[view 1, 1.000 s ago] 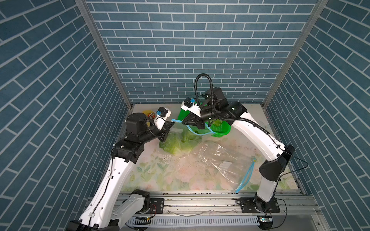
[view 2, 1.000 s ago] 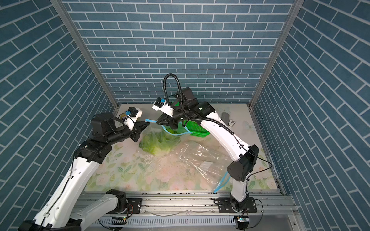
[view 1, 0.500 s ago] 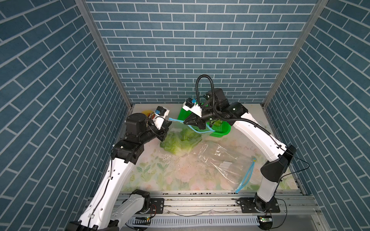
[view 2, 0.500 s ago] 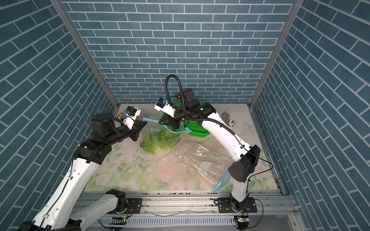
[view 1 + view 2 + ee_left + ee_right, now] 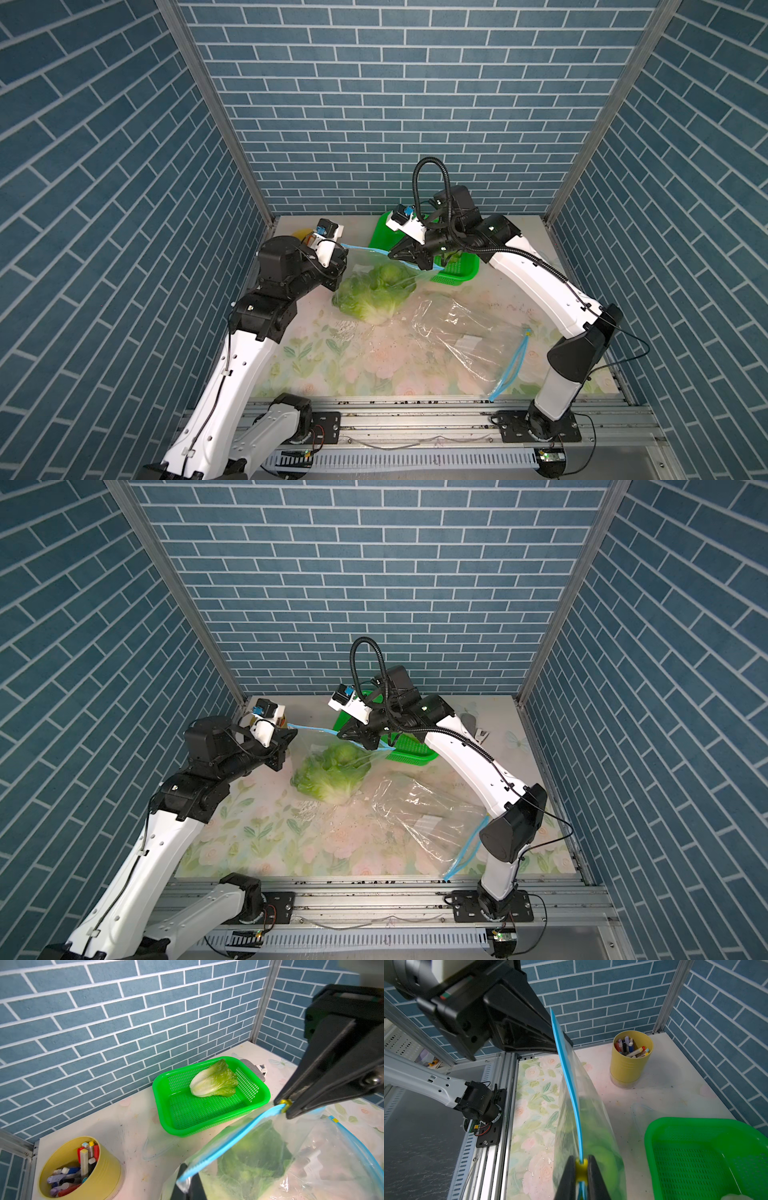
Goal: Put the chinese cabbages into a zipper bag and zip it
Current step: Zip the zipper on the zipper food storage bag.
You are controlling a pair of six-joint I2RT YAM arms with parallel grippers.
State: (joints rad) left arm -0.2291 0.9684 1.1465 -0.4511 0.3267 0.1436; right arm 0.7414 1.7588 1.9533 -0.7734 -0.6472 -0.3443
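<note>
Both arms up at the back of the table (image 5: 316, 365), zipper bag (image 5: 365, 266) strung between them by its blue zip strip (image 5: 228, 1142).
Left arm elbow bent, wrist aimed inward; left pincer (image 5: 341, 248) clenched on the strip's end. Right arm arches from the near-right base over the green basket (image 5: 158, 1095); right pincer (image 5: 581, 1162) squeezed tight on the yellow slider (image 5: 286, 1103). Bag hangs from the strip, bottom resting on the table, chinese cabbages (image 5: 374, 297) inside. One more cabbage head (image 5: 214, 1082) lies in the basket. Another clear bag (image 5: 469, 332) lies flat beside the right arm.
</note>
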